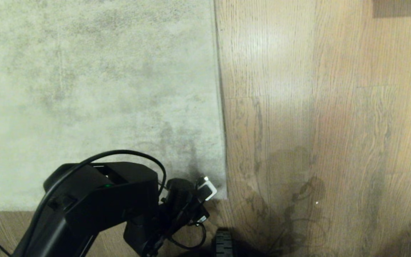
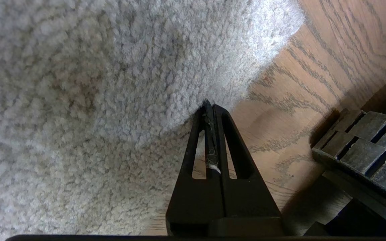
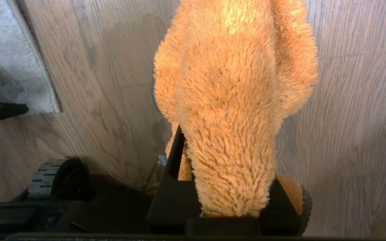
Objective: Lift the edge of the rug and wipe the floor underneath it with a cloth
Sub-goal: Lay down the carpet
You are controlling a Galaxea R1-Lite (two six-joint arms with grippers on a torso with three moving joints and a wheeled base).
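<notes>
Head view: rug [image 1: 95, 92] fills the 9–12 o'clock part of the picture, oak-grain floor [image 1: 326, 117] the rest. Rug edge [image 1: 221, 107] runs as a straight line from 12 o'clock down to its corner [image 1: 224, 194] near 6 o'clock, long axis pointing away from the robot. Left gripper [image 1: 205, 191] sits near that corner, coming in from about 7 o'clock. Right arm not in this view. Base wheel [image 1: 223, 242] shows at 6 o'clock

Left wrist view: left gripper [image 2: 207, 107] has its fingers pressed flat together, and the rug edge [image 2: 213, 100] meets their tips. The rug lies flat beneath the tips there, so I judge it neither pinched nor raised. Bare floor [image 2: 313, 67] lies at 1–3 o'clock from the tips, wheel tread [image 2: 364, 140] at 4 o'clock

Right wrist view: right gripper [image 3: 226, 187] is clamped narrowly on the orange plush cloth [image 3: 233, 93], which hangs lengthwise out past the fingers over bare floor [image 3: 354, 134]. Rug corner [image 3: 28, 77] is at 9–10 o'clock from the cloth, well apart, with the left gripper's tip [image 3: 12, 108] near it

Judgement: corner has to come up and fold back toward 10 o'clock in the head view; then the cloth travels from the right across to the exposed floor
</notes>
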